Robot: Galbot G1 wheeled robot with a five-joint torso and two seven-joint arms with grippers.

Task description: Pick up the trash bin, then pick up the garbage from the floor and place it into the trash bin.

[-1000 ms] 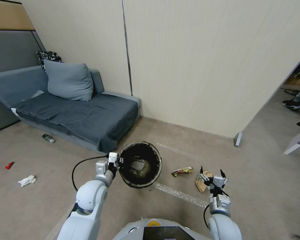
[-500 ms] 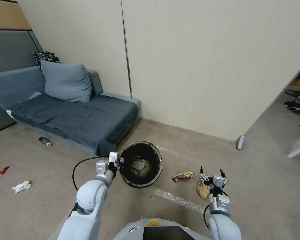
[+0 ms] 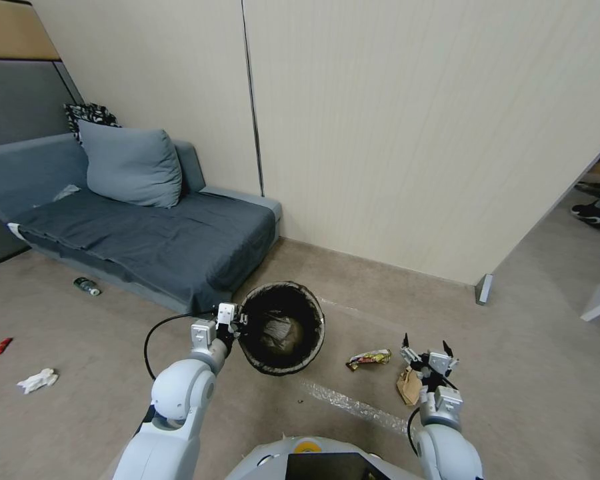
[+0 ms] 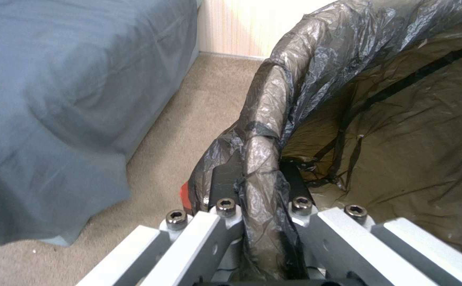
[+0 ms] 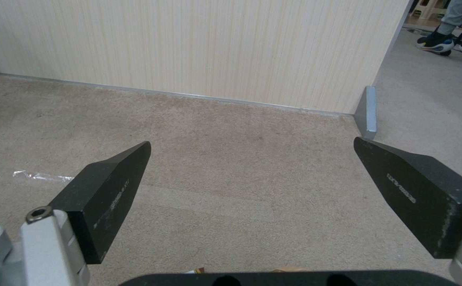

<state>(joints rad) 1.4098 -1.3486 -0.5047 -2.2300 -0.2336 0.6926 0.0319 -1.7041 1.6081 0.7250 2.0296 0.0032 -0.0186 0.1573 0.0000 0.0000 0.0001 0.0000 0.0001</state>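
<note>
The left gripper [image 3: 237,323] is clamped on the rim of the trash bin [image 3: 281,328], holding it off the floor [image 3: 353,293] in front of the robot with its mouth tipped toward the head camera. In the left wrist view, the 2 dark fingers [image 4: 226,178] pinch the bag-covered rim between them, 1 outside the bin and 1 inside, with the crinkled dark bag [image 4: 305,79] folded over the edge. Something pale and crumpled lies in the bottom of the bin (what it is cannot be told).

The right gripper [image 3: 425,349] hangs low on the robot's right, its 2 black fingers [image 5: 109,190] spread wide and holding nothing. Just beyond and below it on the carpet lie a brown paper scrap [image 3: 408,385] and, a little toward the bin, a yellow-and-red wrapper [image 3: 368,359]; the 2 pieces are near each other but apart.

A strip of clear film [image 3: 350,403] lies on the floor between the bin and the robot's body. Far to the left, well apart from the bin, are a crumpled white tissue [image 3: 38,380], a small red piece [image 3: 2,345] and a small bottle [image 3: 87,286] just in front of the grey sofa [image 3: 147,230].
</note>
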